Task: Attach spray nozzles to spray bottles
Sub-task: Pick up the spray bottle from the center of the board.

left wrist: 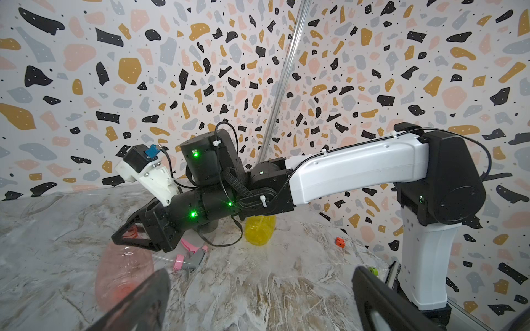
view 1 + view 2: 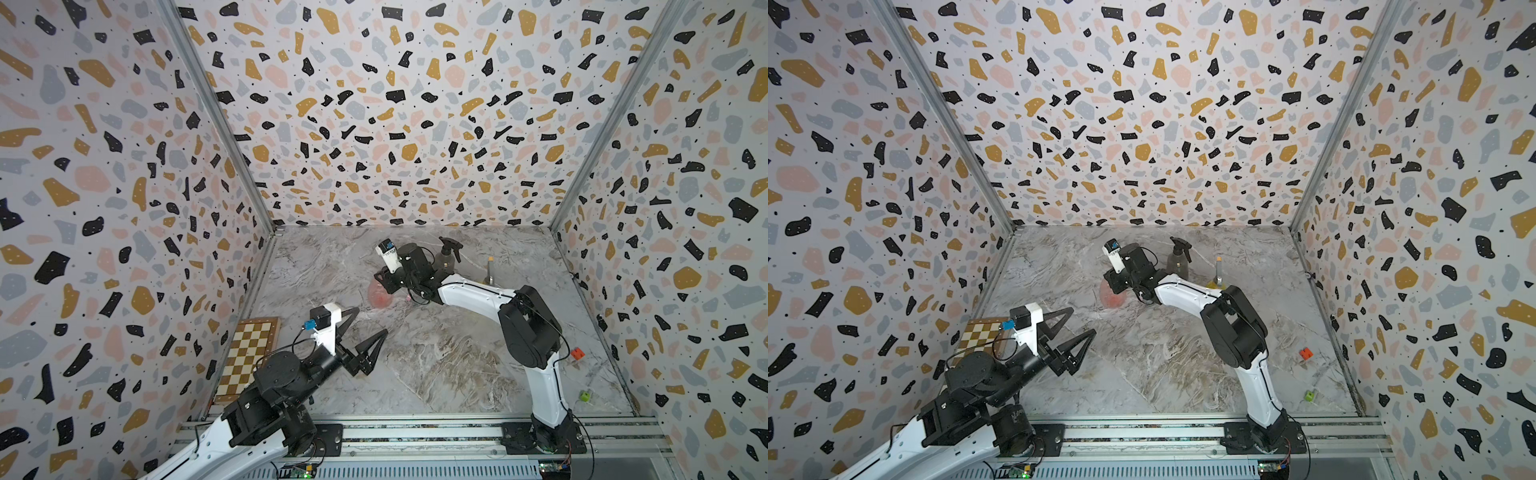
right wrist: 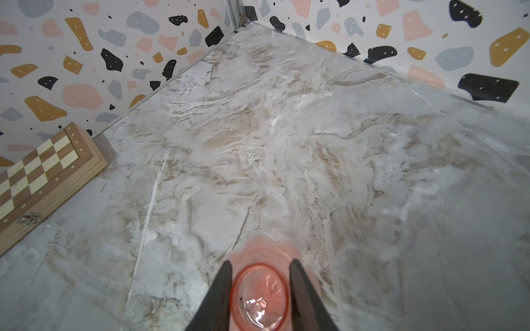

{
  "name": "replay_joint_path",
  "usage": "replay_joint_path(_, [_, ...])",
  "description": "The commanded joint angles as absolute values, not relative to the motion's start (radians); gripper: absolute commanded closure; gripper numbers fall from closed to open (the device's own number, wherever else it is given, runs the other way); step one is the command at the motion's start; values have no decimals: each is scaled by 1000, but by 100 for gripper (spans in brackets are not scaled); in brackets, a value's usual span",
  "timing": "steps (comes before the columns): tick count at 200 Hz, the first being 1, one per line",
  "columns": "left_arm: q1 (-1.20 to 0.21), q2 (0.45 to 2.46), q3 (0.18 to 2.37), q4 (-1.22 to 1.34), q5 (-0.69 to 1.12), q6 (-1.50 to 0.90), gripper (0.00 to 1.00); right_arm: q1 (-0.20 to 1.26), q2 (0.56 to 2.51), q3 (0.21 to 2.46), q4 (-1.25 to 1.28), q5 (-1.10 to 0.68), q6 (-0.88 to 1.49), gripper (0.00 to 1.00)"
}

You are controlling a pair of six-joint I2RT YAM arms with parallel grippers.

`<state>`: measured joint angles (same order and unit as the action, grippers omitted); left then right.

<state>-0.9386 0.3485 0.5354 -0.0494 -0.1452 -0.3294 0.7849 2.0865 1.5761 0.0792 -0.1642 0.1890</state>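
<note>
Pink bottle upright mid-surface, neck pointing up. Right end effector straddles neck, jaws narrow; firm clamp not discernible. Left end effector at bottle's 6 o'clock, jaws wide apart, empty. Pink-and-grey nozzle just beside bottle, 3 o'clock.

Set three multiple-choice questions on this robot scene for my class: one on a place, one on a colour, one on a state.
1. Where is the pink-and-grey nozzle? A on the table B on a bottle C on the chessboard
2. Which colour nozzle tops the dark grey bottle? A pink B black C yellow
3. How is the pink bottle? A upright B lying on its side C capped
Key: 1A, it lies beside the pink bottle; 2B, a black nozzle sits on its neck; 3A, its body stands upright on the table.
</note>
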Motion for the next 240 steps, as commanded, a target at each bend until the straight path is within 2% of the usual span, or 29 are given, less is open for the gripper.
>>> replay_joint_path(1, [-937,344,532,-35,-155,-321,1,792,2077,1598,55,-167,182,81])
replay_joint_path(35, [-937,338,534,-40,-152,-322,1,795,2001,1558,45,-181,170,89])
replay_joint_path(73, [-937,339,532,-32,-135,-321,1,798,1785,1399,24,-215,187,100])
replay_joint_path(147, [-936,429,525,55,-57,-324,1,809,1229,1064,-195,-290,207,100])
replay_joint_path(189, [-936,505,508,153,101,-312,1,808,1005,1038,-362,-370,189,100])
replay_joint_path(240, [-936,593,494,240,424,-264,1,807,891,1038,-422,-665,188,100])
